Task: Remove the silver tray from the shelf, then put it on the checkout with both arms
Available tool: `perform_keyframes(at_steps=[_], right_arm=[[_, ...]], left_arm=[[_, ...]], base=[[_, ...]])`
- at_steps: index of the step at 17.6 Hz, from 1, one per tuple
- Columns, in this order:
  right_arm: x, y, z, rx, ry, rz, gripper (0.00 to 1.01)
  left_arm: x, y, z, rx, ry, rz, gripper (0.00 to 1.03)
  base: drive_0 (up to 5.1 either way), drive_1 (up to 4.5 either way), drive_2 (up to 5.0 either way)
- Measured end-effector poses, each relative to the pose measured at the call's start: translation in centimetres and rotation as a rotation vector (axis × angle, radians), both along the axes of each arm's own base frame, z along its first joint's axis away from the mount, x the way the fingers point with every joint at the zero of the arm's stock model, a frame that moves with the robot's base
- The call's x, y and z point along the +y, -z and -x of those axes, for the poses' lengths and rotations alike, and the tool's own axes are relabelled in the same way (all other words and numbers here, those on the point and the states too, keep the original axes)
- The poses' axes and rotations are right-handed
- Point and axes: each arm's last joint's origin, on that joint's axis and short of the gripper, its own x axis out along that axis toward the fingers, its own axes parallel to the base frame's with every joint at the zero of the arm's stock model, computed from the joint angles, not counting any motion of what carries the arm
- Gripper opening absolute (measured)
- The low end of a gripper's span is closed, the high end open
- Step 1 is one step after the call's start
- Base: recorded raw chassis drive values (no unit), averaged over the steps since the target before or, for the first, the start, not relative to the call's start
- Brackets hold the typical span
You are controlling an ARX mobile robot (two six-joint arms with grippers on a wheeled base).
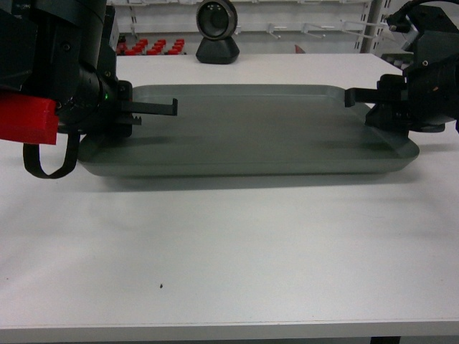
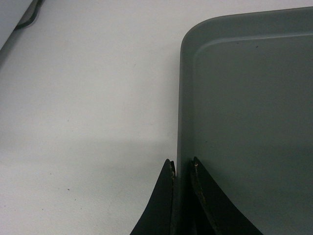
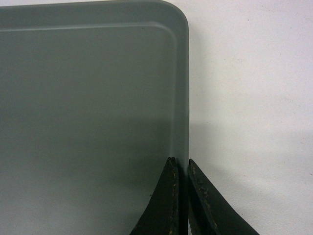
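Observation:
The silver tray [image 1: 251, 132] lies flat and lengthwise across the white checkout [image 1: 229, 244], with a thin shadow under its front rim; whether it touches the top is unclear. My left gripper [image 1: 154, 113] is at its left end. In the left wrist view that gripper [image 2: 182, 164] is shut on the tray [image 2: 244, 98] rim, one finger inside and one outside. My right gripper [image 1: 355, 100] is at the right end. The right wrist view shows it [image 3: 182, 161] shut on the tray [image 3: 88, 98] rim the same way. The shelf is partly in view.
A black dome-shaped device [image 1: 216, 32] stands at the checkout's far edge behind the tray. Red items [image 1: 150, 46] and white hooks line the back wall. The checkout's front edge [image 1: 229, 331] runs along the bottom of the head view.

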Motion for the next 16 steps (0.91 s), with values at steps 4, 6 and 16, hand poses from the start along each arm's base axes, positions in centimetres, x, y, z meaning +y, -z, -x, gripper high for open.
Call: perform_keyframes(at_steps=[4,6,16], right_arm=[[0.3,0.4,0.2,0.007,-0.034,0.030,0.18],[-0.4,0.4,0.1,0.004,-0.020,0.047,0.38],[-1.4,-6.2,1.6,-0.286,-0.032,-0.062,0.98]], left_arm=[[1.0,0.0,-0.3,-0.035,-0.133,-0.049,0.30],[2.5,-0.2,-0.6,-0.049,-0.191,-0.058,0.50],[0.7,-9.8,3.2,-0.419,-0.100,0.077,0.98]], base=[[0.0,0.00,0.0],[0.0,0.00,0.0],[0.0,0.00,0.0]])
